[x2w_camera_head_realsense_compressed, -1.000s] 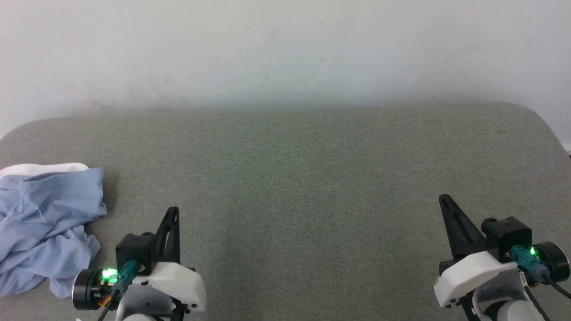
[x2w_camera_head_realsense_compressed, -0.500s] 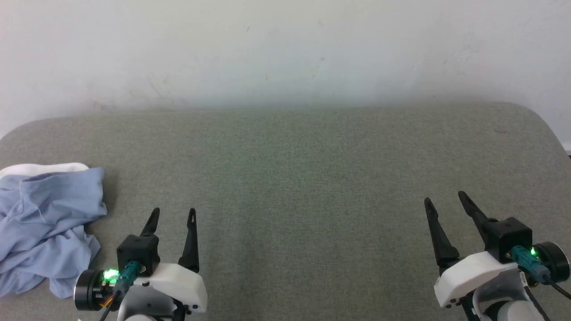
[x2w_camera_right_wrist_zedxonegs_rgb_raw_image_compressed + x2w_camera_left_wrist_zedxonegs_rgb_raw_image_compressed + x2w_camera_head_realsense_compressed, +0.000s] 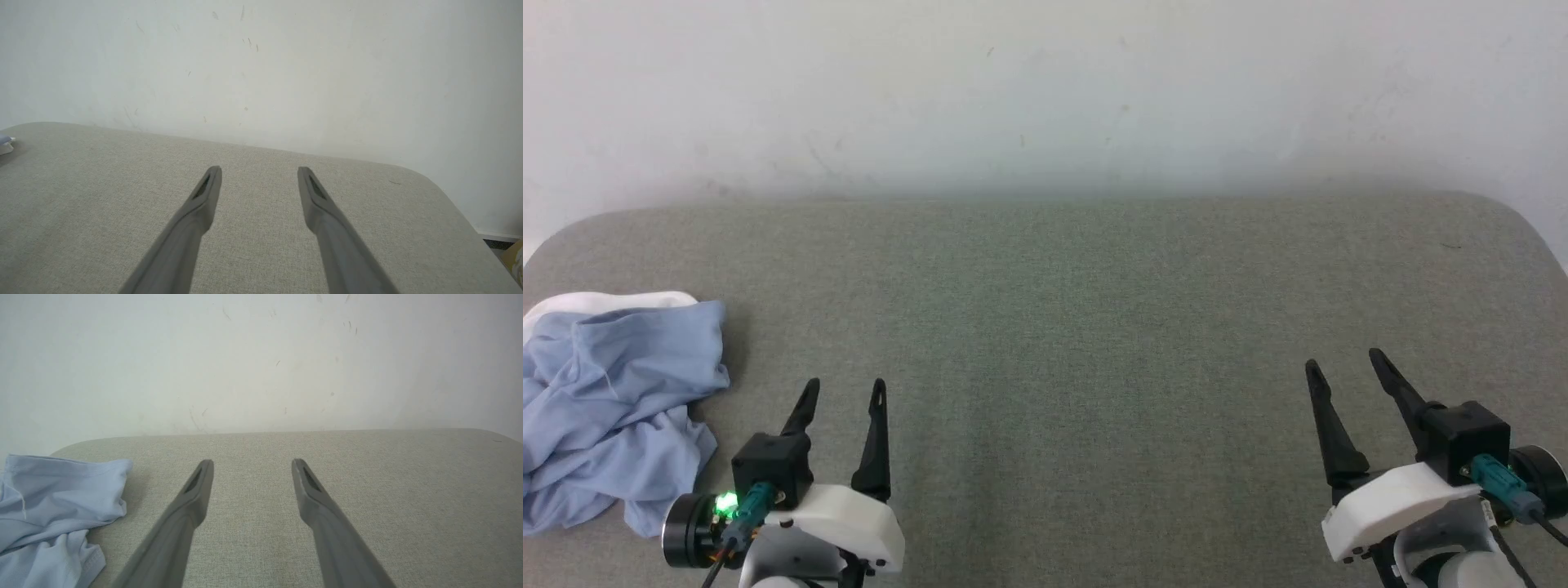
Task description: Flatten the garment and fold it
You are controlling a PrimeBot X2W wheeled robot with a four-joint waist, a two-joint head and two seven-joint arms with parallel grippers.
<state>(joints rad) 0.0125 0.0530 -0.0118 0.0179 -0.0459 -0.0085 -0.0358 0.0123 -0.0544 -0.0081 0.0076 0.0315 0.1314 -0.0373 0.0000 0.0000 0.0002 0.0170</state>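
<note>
The garment lies crumpled, light blue, white-edged; both jaws wide, empty.

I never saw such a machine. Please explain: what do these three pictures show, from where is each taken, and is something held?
This is a robot with two arms, each ending in a gripper: two long dark fingers that pinch. One picture looks down from the robot's head: the left gripper is at the lower left, the right gripper at the lower right. The other two come from cameras on the wrists, each looking along its own gripper's fingers. Both grippers are open and hold nothing. On the grey padded surface lies a crumpled light blue garment, at the far left, apart from the left gripper.
</note>
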